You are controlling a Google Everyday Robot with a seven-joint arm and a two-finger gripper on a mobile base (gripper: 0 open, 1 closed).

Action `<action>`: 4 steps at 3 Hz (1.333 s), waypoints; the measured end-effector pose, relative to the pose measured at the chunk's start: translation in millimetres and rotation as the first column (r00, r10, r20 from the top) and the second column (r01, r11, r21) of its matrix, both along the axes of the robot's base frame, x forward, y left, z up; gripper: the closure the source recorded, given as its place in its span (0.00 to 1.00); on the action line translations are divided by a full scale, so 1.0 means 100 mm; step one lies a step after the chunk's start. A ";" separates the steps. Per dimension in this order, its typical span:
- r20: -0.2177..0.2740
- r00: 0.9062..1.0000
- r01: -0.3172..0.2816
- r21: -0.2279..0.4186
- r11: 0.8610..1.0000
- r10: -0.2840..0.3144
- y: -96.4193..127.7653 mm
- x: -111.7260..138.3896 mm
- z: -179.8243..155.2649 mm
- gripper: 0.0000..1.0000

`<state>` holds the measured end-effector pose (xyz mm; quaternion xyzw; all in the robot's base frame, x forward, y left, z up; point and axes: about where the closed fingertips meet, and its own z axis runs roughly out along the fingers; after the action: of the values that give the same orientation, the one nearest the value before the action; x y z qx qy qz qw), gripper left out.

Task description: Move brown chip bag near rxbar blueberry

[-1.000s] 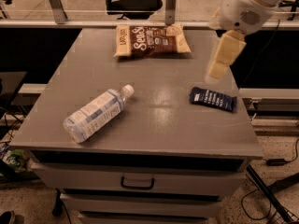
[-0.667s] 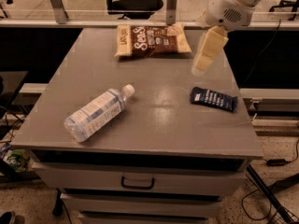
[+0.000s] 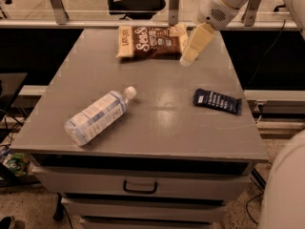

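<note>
Camera view: flat grey metal table (image 3: 157, 82) with drawers below, seen from its front side. Landmark = the brown chip bag (image 3: 151, 41), a crinkly snack bag with a dark brown middle, white lettering and tan-cream ends. It lies flat on the tabletop at the far edge, long side running left-right.

Gripper (image 3: 187, 59): cream-coloured, hanging off the white robot arm (image 3: 223, 5) and slanting down-left. Its tip is right at the bag's right end, overlapping that end's corner from this angle. Contact with the bag: cannot tell. Released or clenched: cannot tell either.

Rxbar blueberry (image 3: 217, 100): small flat dark navy wrapper with white print. It sits front-right of the bag, well apart from it, lying flat near the table's right edge with bare tabletop between the two.

Clear plastic water bottle (image 3: 98, 116) with a white cap: on its side, front-left of the bag and well apart from it, cap end pointing back toward the bag.

Black office chair (image 3: 136, 1) stands behind the bag, beyond the table. Black drawer handle (image 3: 140, 187) is on the table's front face, the side away from the bag.
</note>
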<state>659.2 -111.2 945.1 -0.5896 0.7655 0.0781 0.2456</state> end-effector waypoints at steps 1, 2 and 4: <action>0.033 0.997 0.074 0.010 0.997 -0.074 -0.07 0.36 -0.06 0.00; 0.057 0.991 0.125 0.012 0.992 -0.125 -0.12 0.66 -0.09 0.00; 0.070 0.981 0.182 0.013 0.983 -0.182 -0.17 1.03 -0.16 0.00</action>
<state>762.4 -127.9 929.1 -0.5188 0.8067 0.0369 0.2807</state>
